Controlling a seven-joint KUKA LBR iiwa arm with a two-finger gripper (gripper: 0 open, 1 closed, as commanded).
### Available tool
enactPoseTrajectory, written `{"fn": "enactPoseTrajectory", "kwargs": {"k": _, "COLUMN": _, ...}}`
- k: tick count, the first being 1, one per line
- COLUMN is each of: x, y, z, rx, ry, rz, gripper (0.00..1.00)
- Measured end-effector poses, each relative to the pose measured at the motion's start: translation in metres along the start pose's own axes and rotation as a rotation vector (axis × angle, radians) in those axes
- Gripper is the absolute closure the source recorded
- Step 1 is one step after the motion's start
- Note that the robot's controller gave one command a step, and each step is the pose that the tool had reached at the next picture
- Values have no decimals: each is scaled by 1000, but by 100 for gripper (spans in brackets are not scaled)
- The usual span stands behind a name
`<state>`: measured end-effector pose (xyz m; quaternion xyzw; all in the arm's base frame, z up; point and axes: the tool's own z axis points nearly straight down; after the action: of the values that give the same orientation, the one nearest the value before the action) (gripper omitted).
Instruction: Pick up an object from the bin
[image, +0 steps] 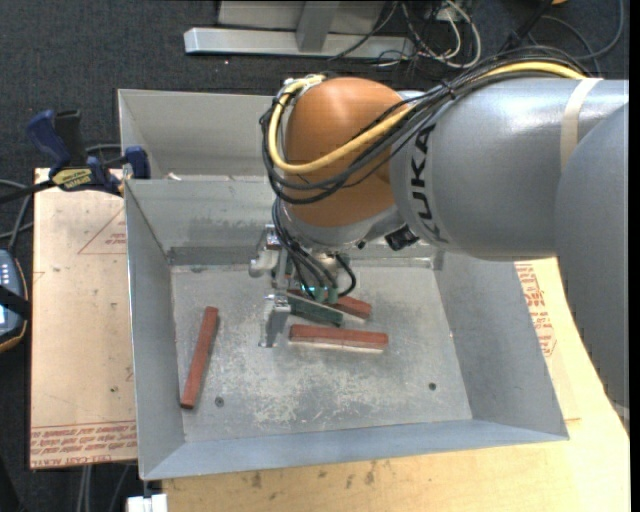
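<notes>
gripper (280, 318) down at centre of the grey bin (150, 320), can't tell if it's open or closed. dark green flat piece (316, 309) touching it on view right, between upper red stick (354, 307) and lower red stick (340, 340). lone red stick (199, 357) well apart, view left.

floor (70, 60): dark carpet | cables (440, 25) (tangled) at top | grey bar (250, 40) beside them

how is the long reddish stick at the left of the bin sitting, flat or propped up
Flat. The reddish stick lies full length on the bin floor, slightly slanted, with neither end raised on anything.
</notes>
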<state>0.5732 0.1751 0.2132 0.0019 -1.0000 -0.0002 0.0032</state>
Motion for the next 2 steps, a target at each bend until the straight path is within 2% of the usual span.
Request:
{"fn": "enactPoseTrajectory", "kwargs": {"k": 1, "x": -2, "y": -1, "z": -4, "rx": -1, "ry": -7, "rz": 3, "gripper": 0}}
{"fn": "enactPoseTrajectory", "kwargs": {"k": 2, "x": -3, "y": -16, "z": 11, "rx": -4, "ry": -14, "rz": -88, "gripper": 0}}
